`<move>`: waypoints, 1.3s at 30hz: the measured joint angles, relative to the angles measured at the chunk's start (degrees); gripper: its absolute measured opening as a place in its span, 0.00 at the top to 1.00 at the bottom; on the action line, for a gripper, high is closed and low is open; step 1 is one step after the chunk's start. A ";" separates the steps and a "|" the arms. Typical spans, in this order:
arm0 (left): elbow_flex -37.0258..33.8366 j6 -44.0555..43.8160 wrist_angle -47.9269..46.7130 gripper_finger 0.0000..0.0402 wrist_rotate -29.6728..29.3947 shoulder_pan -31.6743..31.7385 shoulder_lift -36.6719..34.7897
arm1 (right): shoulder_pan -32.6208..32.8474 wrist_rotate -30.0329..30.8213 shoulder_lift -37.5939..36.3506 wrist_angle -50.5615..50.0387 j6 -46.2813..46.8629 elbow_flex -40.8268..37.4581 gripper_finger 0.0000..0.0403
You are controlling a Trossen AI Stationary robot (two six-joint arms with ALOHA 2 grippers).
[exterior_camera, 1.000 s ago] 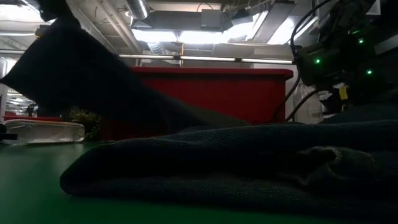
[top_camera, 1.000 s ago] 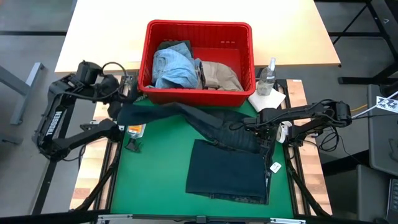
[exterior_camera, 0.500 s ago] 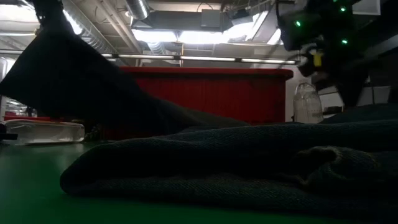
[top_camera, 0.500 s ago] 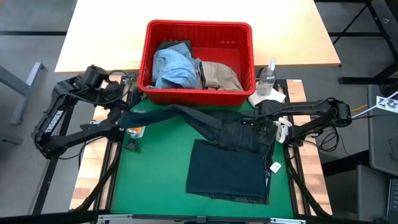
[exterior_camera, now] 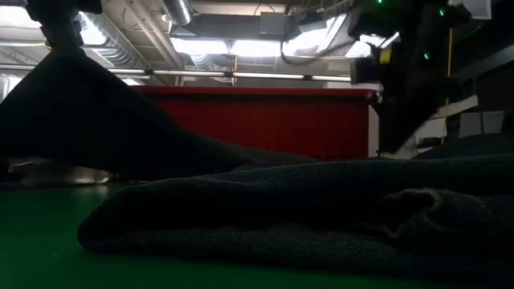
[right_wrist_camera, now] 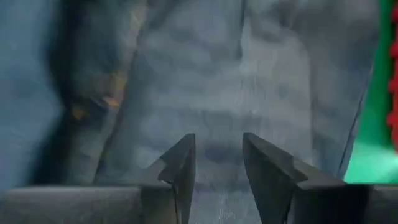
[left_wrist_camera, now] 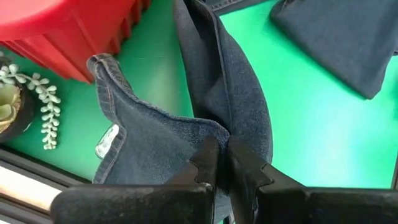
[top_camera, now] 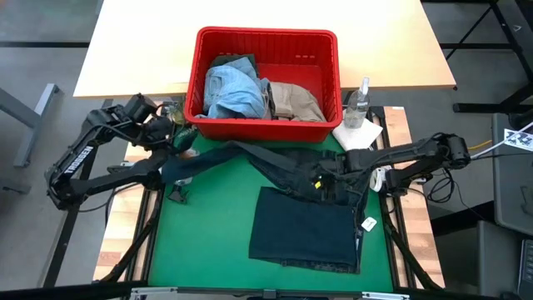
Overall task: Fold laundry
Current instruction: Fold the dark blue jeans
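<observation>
Your left gripper (left_wrist_camera: pixel 219 163) is clamped on the hem of the dark navy jeans (top_camera: pixel 287 171), lifting that leg so it can fold over. Your right gripper (right_wrist_camera: pixel 217 163) hovers parted and empty just above the waist end, likely to pin it.

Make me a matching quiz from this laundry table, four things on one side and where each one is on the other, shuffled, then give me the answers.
Things:
1. dark navy jeans
2. light blue denim
3. left gripper
4. right gripper

Places or states:
A. in the red basket
B. shut on a jeans leg, holding it up at the mat's left edge
C. fingers apart, just above the jeans
D. stretched across the green mat in front of the basket

Pairs: 1-D, 2-A, 3-B, 4-C
</observation>
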 joint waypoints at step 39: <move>-0.02 -1.44 0.22 0.87 -3.15 -0.44 0.11 | -2.80 -12.87 2.08 -20.38 6.88 -7.55 0.66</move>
